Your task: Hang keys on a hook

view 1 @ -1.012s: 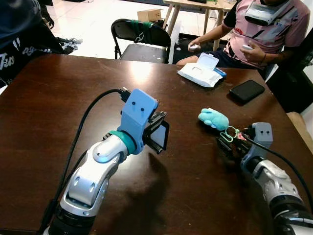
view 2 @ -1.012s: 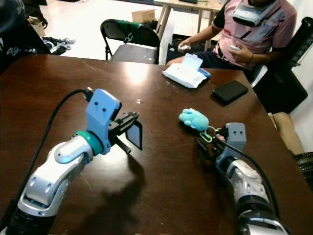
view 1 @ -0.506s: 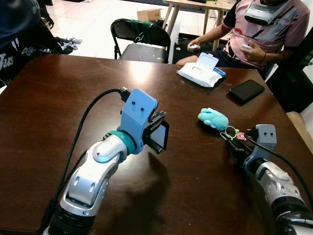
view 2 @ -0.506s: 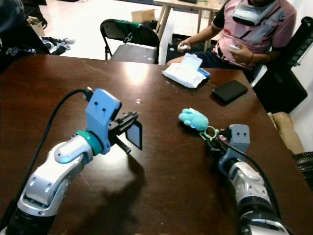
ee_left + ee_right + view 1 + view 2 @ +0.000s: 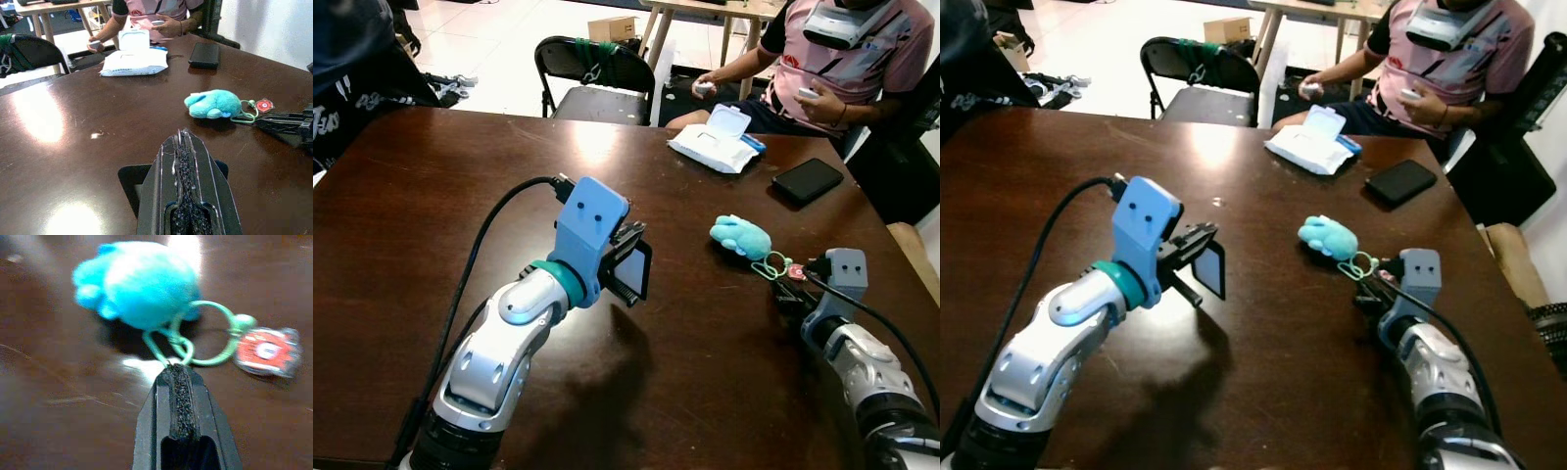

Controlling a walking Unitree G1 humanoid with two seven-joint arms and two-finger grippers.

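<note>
A keychain lies on the dark wooden table (image 5: 460,186): a turquoise plush (image 5: 740,236), a green ring (image 5: 770,266) and a round red tag (image 5: 266,351). My right gripper (image 5: 175,369) rests low on the table just right of the plush, shut, with the ring's thin green clasp (image 5: 164,350) running into its fingertips. My left gripper (image 5: 628,266) is raised over the middle of the table, shut on a flat black plate (image 5: 131,178). No hook can be made out on that plate.
A white wipes pack (image 5: 720,145) and a black phone (image 5: 808,180) lie at the table's far right. A person (image 5: 847,59) sits behind them holding small controllers. A black folding chair (image 5: 592,69) stands at the far edge.
My right gripper has stayed at about the same spot and its fingers have come together at the green clasp. The plush has stayed put. The left arm has not moved.
</note>
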